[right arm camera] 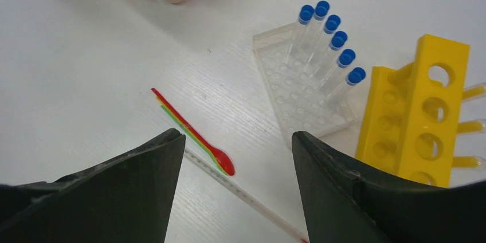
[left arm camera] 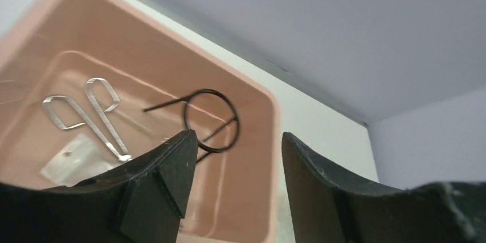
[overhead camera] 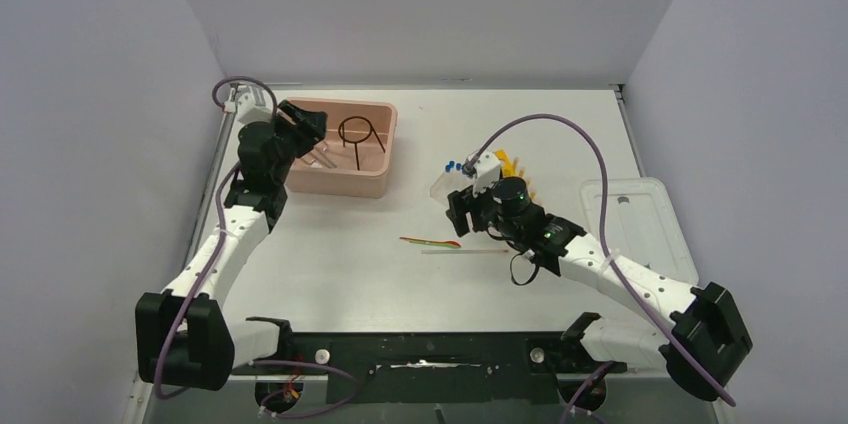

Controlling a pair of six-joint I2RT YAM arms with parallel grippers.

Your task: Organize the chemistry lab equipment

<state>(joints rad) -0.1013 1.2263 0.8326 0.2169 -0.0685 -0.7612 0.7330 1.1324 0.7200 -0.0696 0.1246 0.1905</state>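
My left gripper [overhead camera: 305, 124] [left arm camera: 238, 140] hangs open over the pink tub [overhead camera: 340, 182] [left arm camera: 252, 197], with nothing between its fingers. In the tub lie the black wire ring [overhead camera: 357, 131] [left arm camera: 210, 120] and the metal tongs [overhead camera: 322, 156] [left arm camera: 91, 114]. My right gripper [overhead camera: 462, 209] [right arm camera: 236, 133] is open and empty above the table. Just ahead of it lie thin coloured sticks [overhead camera: 430, 242] [right arm camera: 192, 134] and a thin glass rod [overhead camera: 465, 252] [right arm camera: 240, 191]. Beyond them lies the clear tube rack [right arm camera: 298, 100] with several blue-capped tubes [overhead camera: 455, 164] [right arm camera: 332, 48], beside the yellow holed rack [overhead camera: 505, 162] [right arm camera: 430, 117].
A white lid [overhead camera: 640, 224] lies flat at the right side of the table. A small clear flat piece [left arm camera: 71, 160] rests in the tub near the tongs. White walls close in the table at left, back and right.
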